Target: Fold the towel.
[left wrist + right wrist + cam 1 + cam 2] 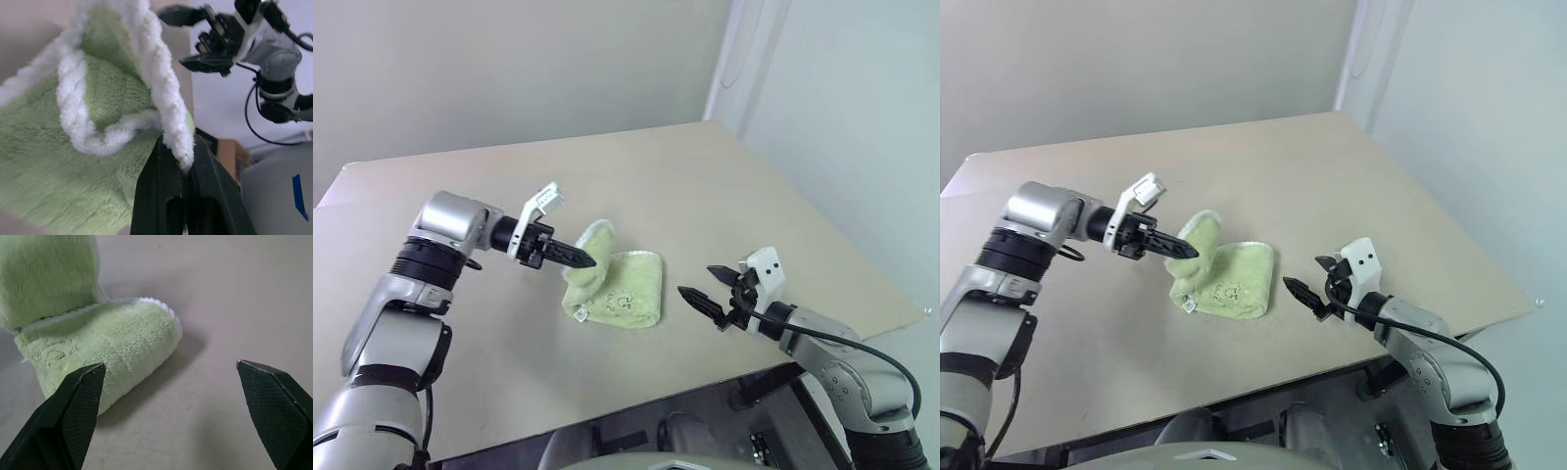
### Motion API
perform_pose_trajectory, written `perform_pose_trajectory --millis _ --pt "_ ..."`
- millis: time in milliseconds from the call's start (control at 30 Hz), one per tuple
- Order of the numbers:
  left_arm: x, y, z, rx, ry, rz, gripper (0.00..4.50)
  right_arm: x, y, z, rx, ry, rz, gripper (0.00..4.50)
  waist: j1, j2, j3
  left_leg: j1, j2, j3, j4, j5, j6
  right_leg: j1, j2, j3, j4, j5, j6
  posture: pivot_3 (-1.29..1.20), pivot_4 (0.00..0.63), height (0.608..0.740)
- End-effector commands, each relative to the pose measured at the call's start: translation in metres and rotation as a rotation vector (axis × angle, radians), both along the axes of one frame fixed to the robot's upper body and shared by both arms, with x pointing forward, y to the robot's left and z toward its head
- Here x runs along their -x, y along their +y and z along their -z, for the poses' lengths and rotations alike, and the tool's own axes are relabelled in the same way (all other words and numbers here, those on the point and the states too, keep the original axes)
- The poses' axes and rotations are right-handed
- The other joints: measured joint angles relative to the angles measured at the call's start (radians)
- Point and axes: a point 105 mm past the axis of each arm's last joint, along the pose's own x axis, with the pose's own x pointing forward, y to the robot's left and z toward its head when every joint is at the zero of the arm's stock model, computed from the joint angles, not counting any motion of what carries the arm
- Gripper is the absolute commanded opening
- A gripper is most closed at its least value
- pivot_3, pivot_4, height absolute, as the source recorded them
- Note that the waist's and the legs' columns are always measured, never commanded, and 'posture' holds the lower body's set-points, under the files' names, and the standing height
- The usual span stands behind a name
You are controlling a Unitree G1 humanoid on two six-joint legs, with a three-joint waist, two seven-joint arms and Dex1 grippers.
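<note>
The light green towel [625, 290] lies on the tan table [666, 176], partly doubled over. One whitish-edged corner is raised off the surface. My left gripper [583, 259] is shut on that raised edge, and in the left wrist view the white hem [168, 112] sits pinched between the black fingers [156, 196]. A small white label loop [579, 314] hangs at the towel's near left corner. To the right of the towel my right gripper [698, 281] stands open just above the table with nothing in it; its wrist view shows the towel's rounded fold [112, 342] ahead of the spread fingertips.
The table's near edge [724, 377] runs just below my right gripper, and its right corner [920, 311] lies close by. A pale wall [509, 69] stands behind the table. Bare tabletop surrounds the towel.
</note>
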Motion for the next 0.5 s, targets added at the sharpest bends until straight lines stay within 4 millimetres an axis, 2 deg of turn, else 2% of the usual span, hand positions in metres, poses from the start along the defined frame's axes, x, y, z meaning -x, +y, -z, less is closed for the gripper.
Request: perform_pose_trajectory --millis 33,133,233,467,500 --pt "-0.005 -0.02 -0.008 0.039 -0.006 0.012 0.04 -0.002 -0.002 -0.014 0.0 -0.064 0.019 4.5 0.002 0.0 0.0 0.0 0.0 0.0 0.0 0.0 0.0 0.0 0.0 0.0 0.0 0.0 0.0 0.0 0.0 0.74" --pt "-0.002 -0.03 -0.008 0.053 0.01 0.044 0.04 -0.002 -0.004 -0.013 0.008 -0.062 0.033 4.5 -0.001 0.0 0.0 0.0 -0.001 0.0 0.0 0.0 0.0 0.0 0.0 0.001 0.0 0.0 0.0 0.0 0.0 0.74" --pt "0.002 -0.034 0.006 0.027 -0.002 0.073 0.04 -0.001 -0.006 -0.012 0.014 -0.065 0.048 4.5 -0.003 0.0 0.0 0.0 -0.001 0.0 0.0 0.0 0.0 0.0 0.001 0.002 0.0 0.0 0.0 0.0 0.0 0.74" --pt "-0.006 -0.039 0.013 0.044 -0.005 0.034 0.04 0.0 -0.01 -0.007 0.038 -0.056 0.072 4.5 0.001 0.0 0.0 0.0 0.0 0.0 0.0 0.0 0.0 0.0 0.001 0.002 0.0 0.0 0.0 0.0 0.0 0.74" --pt "-0.006 -0.04 0.013 0.053 -0.005 0.033 0.26 0.0 -0.01 -0.007 0.04 -0.056 0.075 4.5 0.001 0.0 0.0 0.0 0.0 0.0 0.0 0.0 0.0 0.0 0.001 0.002 0.0 0.0 0.0 0.0 0.0 0.74"
